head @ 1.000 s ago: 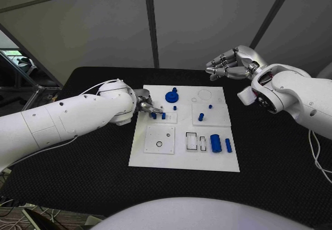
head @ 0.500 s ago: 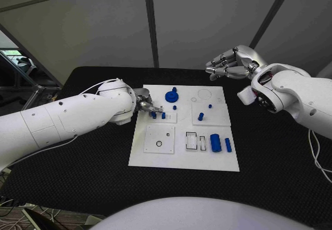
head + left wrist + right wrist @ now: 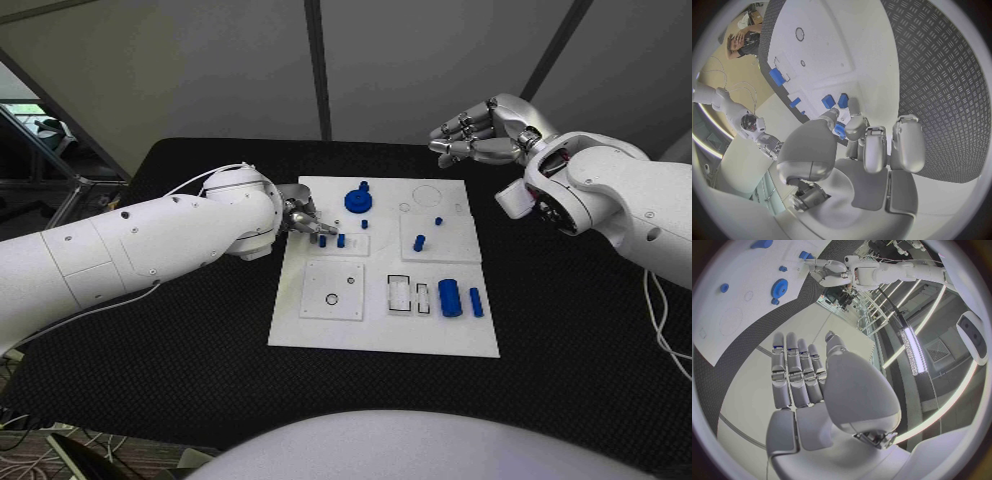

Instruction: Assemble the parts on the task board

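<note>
Head view had the flat white rectangular task board point(image 3: 384, 290) sitting in the middle of the black table point(image 3: 173, 350), and I couldn't make out any readable writing or brand on anything. At the board's far end stood a blue gear-shaped part point(image 3: 358, 202). Nearer the middle, a short blue peg point(image 3: 418, 242) stood upright, and at the near right two blue cylinders point(image 3: 450, 298) lay side by side just beside a pair of rectangular cut-out slots point(image 3: 401, 295). A raised white square plate with a small round hole point(image 3: 332, 291) sat on the board's near left.

The left hand point(image 3: 306, 222) was down at the board's left edge, with small blue pegs point(image 3: 340, 241) right by its fingertips. What the head view couldn't settle, the left wrist view did: that hand point(image 3: 859, 150) was holding nothing, over the board, with two small blue pegs point(image 3: 835, 101) close in front.

The right hand point(image 3: 483, 130) hung off beyond the board's far right corner, holding nothing. Right wrist view showed its fingers point(image 3: 795, 371) stretched out straight and side by side, with the gear point(image 3: 779, 288) off in the distance.
</note>
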Motion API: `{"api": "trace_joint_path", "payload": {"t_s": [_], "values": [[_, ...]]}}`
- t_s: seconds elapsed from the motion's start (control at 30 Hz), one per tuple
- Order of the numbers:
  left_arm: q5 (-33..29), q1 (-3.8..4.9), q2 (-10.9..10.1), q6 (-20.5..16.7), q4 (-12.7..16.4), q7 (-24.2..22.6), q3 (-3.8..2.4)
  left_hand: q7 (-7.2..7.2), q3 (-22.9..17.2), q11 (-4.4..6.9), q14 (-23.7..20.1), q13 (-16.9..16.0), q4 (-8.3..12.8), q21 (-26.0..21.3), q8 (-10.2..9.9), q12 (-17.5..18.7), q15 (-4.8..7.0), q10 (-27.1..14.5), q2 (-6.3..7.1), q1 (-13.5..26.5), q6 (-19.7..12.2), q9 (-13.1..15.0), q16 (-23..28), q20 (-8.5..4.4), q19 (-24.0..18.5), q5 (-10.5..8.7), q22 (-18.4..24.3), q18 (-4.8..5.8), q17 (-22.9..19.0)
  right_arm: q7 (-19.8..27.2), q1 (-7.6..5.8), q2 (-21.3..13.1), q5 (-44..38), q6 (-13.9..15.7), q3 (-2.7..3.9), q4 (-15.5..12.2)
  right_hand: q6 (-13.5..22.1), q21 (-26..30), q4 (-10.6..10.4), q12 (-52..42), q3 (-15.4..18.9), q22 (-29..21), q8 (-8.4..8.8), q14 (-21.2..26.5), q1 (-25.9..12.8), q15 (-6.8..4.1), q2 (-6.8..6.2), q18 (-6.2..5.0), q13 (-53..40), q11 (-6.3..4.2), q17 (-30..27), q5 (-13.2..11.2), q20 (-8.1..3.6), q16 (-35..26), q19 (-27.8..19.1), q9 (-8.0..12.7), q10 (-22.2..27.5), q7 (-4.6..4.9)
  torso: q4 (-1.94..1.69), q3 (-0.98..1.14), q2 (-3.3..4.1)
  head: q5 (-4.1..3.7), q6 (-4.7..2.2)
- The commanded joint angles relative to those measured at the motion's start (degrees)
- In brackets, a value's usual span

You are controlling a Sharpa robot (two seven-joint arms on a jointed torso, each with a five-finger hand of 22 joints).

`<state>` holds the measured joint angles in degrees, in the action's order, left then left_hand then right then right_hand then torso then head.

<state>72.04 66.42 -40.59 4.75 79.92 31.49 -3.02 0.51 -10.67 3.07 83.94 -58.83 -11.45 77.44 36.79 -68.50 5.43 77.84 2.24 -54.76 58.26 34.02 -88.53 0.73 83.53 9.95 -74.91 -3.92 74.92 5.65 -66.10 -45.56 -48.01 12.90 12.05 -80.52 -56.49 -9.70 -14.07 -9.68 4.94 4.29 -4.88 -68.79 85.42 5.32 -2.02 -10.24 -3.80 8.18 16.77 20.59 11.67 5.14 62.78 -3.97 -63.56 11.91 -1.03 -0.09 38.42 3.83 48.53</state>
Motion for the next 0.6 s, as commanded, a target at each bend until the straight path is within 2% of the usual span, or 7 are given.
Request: {"api": "trace_joint_path", "payload": {"t_s": [0.03,0.37,0.5,0.6], "values": [[-0.2,0.06,0.0,1.4,0.2,-0.2,-0.05,0.03,0.4,-0.08,5.6,0.0,0.0,-0.3,-0.2,0.1,0.21,0.1,-0.59,-0.3,0.5,0.0,-0.2,0.07,0.8,-0.09,-7.2,0.86,13.4,0.2,-0.08,0.0,-0.1,-0.4,0.03,0.0,0.0,0.2,0.0,-0.3,0.3,-0.1,0.1,-0.2,0.2,0.11,0.34,-0.29,0.1,0.13,-0.1,0.3,0.03,-0.3,0.3,-0.1,0.3,0.09,0.0,-0.01,0.02,0.03,0.04],[-0.2,0.06,0.0,1.1,0.4,-0.3,-0.05,0.04,0.6,-0.07,5.6,-0.1,0.0,-0.4,-0.2,0.0,0.2,0.2,-0.95,-0.9,0.5,0.0,-0.2,0.08,0.8,-0.05,-7.2,0.85,13.4,0.2,-0.07,0.1,-0.1,-0.4,0.03,0.0,0.0,0.2,0.0,-0.3,0.3,-0.1,0.1,-0.2,0.2,0.11,0.34,-0.29,0.1,0.13,-0.1,0.3,0.03,-0.3,0.3,-0.1,0.3,0.09,0.03,0.0,0.02,0.12,0.0],[-0.2,0.06,-0.1,-0.5,0.4,-0.4,-0.06,0.07,1.0,-0.1,5.6,0.0,-0.2,-0.4,-0.3,0.1,0.2,0.1,-0.89,-0.9,0.5,0.0,-0.2,0.08,0.8,-0.12,-7.2,0.84,13.4,0.2,-0.07,0.1,-0.1,-0.4,0.03,0.1,0.0,0.2,0.0,-0.3,0.3,-0.1,0.1,-0.2,0.2,0.11,0.34,-0.29,0.1,0.13,-0.1,0.3,0.03,-0.3,0.3,-0.1,0.3,0.09,0.02,-0.03,0.01,0.08,-0.13],[-0.9,0.05,-0.2,-2.3,0.4,-0.5,-0.41,0.13,1.8,-0.15,5.6,0.4,-0.6,-0.8,-0.3,0.4,0.18,-0.1,-0.77,-0.8,0.4,0.0,-0.2,0.1,0.6,-0.19,-7.1,0.78,13.4,0.2,-0.06,0.1,-0.1,-0.4,0.03,0.1,0.0,0.2,0.0,-0.3,0.3,-0.1,0.1,-0.2,0.2,0.11,0.34,-0.29,0.1,0.13,-0.1,0.3,0.03,-0.3,0.3,-0.1,0.3,0.09,0.02,-0.04,0.01,0.04,-0.23]]}}
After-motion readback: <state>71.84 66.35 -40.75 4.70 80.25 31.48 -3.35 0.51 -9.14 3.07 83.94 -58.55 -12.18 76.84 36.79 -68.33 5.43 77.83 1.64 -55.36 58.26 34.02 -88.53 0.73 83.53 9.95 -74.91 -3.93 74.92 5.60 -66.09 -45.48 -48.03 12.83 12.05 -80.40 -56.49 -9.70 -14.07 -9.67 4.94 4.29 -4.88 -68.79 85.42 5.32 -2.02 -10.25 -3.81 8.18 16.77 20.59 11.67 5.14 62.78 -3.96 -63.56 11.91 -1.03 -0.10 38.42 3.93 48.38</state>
